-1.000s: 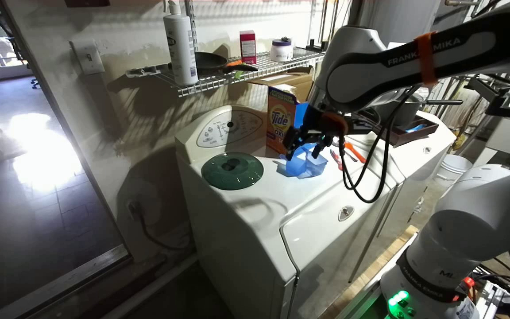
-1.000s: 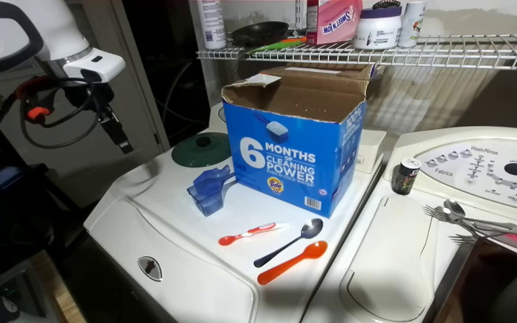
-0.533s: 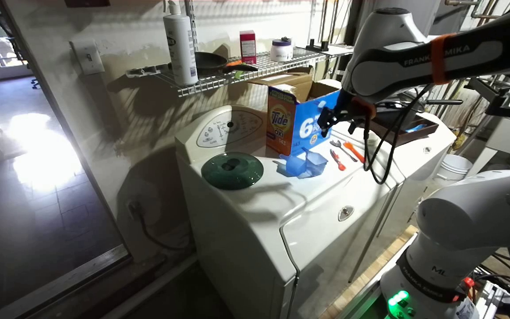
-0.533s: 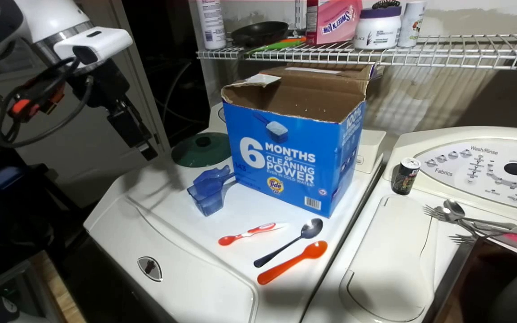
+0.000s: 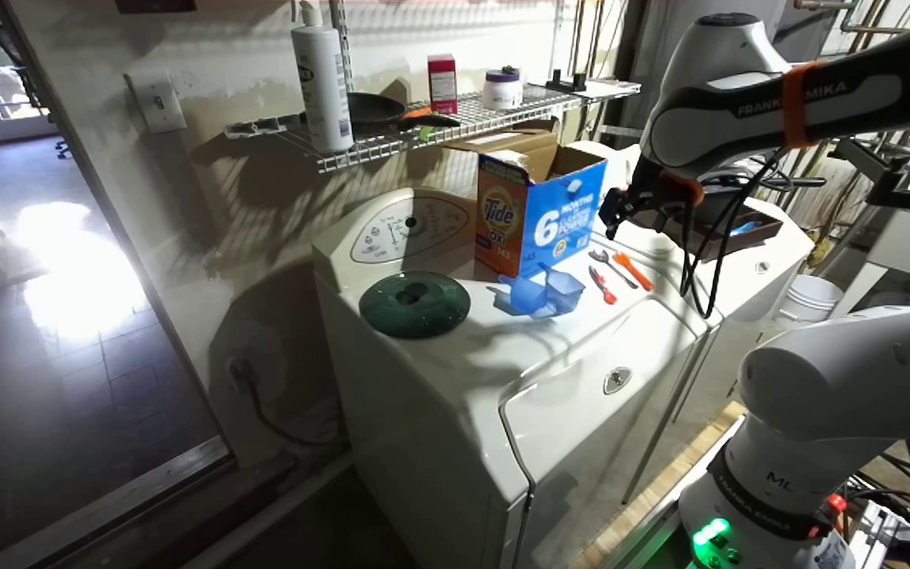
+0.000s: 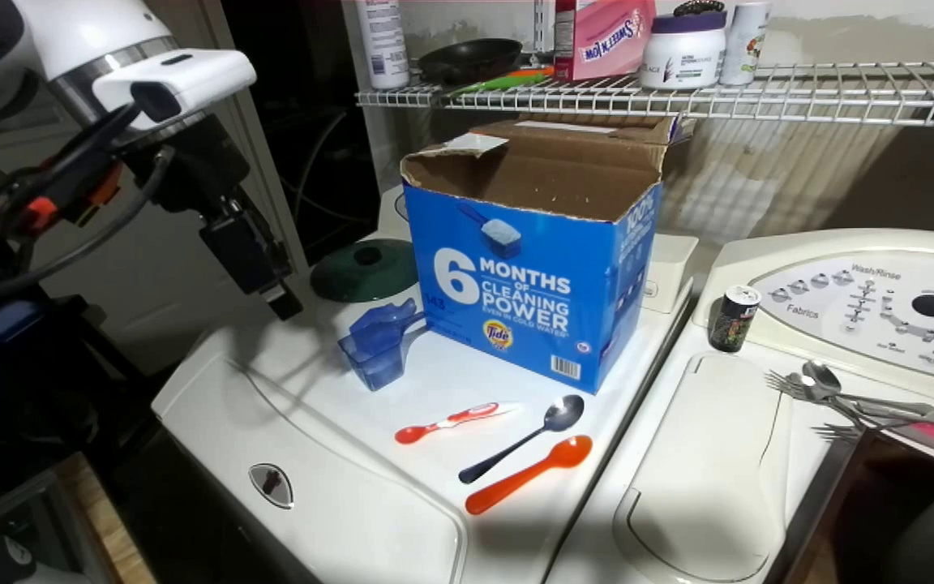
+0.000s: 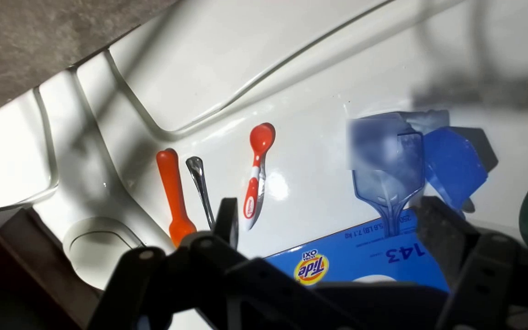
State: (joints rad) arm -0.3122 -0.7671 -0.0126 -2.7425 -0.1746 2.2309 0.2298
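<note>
3 spoons (image 6: 563, 414) & blue scoops (image 6: 378, 349) on white washer top (image 6: 443, 377) nr Tide box (image 6: 507, 300); fingers (image 7: 442, 238) spread apart above, w/ gap betw tips.

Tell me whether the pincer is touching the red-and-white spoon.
Apart. In an exterior view, the pincer hangs well clear of the red-and-white spoon, with white machine top showing between them.
</note>
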